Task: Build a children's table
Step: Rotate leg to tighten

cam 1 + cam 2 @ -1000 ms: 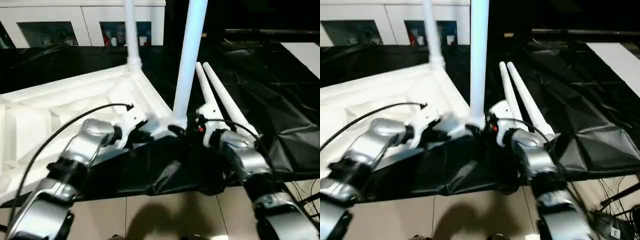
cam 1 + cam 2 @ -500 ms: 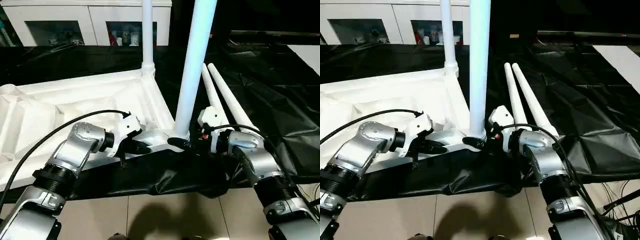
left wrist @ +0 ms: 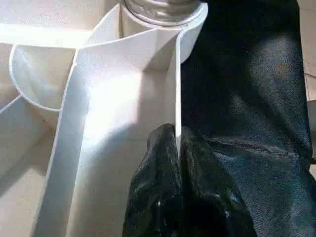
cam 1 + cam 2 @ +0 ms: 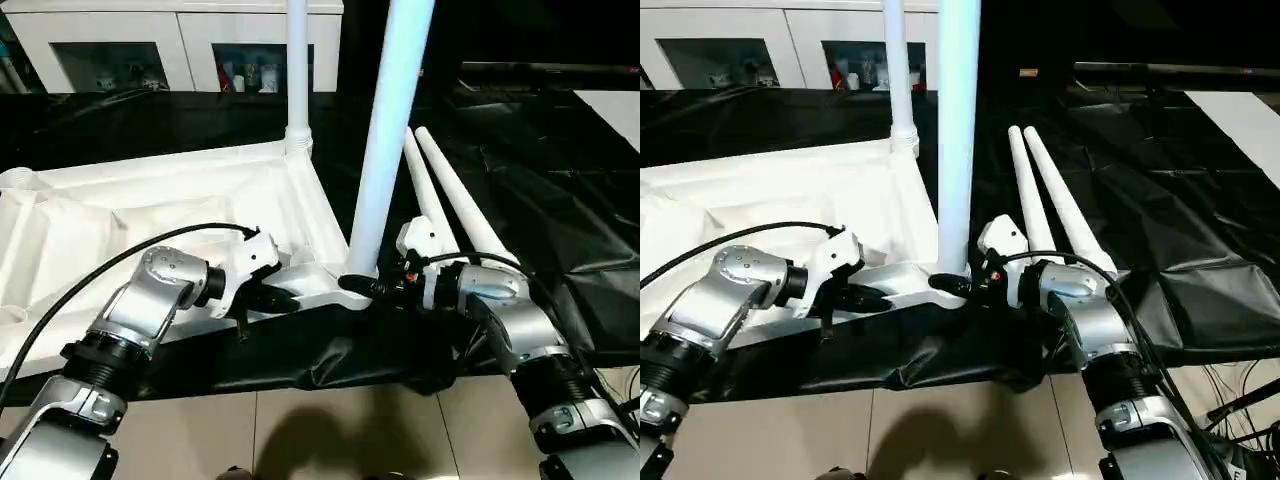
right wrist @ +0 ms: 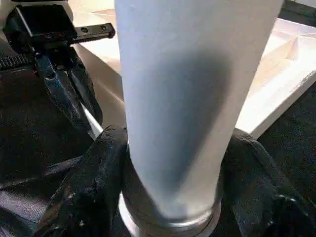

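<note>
My head pair looks down over both forearms; each wrist camera sits close, both sharing the tabletop [image 4: 180, 190] corner.

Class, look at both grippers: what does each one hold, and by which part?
The left gripper pinches the tabletop's near side rim. The right gripper clasps the upright leg at its base, just above the corner socket.

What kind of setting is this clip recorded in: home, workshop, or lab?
Probably an indoor lab or demo room staged for the job, not a lived-in home. A black plastic sheet covers the work surface, a white glass-door cabinet lines the back wall, and loose cables lie on the tiled floor.
</note>
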